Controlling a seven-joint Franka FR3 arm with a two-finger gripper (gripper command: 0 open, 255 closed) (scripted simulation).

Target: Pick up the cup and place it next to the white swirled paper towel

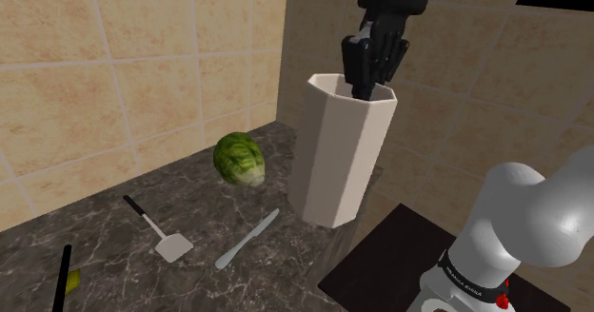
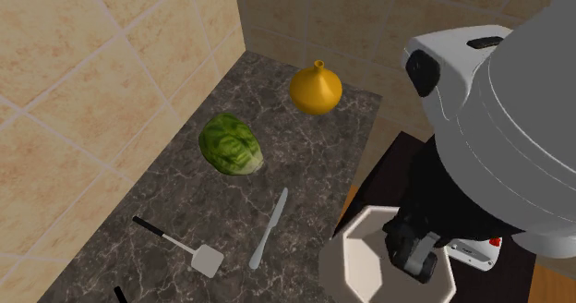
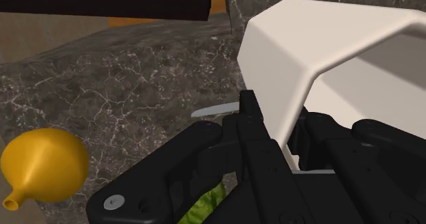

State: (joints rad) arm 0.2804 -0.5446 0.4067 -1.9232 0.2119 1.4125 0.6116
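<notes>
Gripper [image 1: 369,72]: black, two-fingered, pinching the rim wall of the cup, one finger inside and one outside. In the wrist view the white wall is clasped between them.
Cup [image 1: 338,158]: tall, white, faceted, upright, at the end of the counter [image 1: 114,253] nearest the stand. It looks raised off the dark marbled top, but the base cannot be told for certain.
Knife [image 1: 247,239]: grey, flat on the counter, at 8 o'clock of the cup in the shoulder view, apart from it.
Spatula [image 1: 162,234]: black handle, pale blade, at 9 o'clock of the knife, near it.
Lettuce [image 1: 240,160]: green head, at 9 o'clock of the cup, near the tiled wall [image 1: 114,63].
Yellow gourd-shaped vessel [image 2: 316,89]: at 1 o'clock of the lettuce in the second exterior view, at the counter's far end.
Step, judged: grasp made, lift and carry in hand. The next move calls for an upright carry, then a set-down beside the paper towel. Where the towel lies cannot be told.
</notes>
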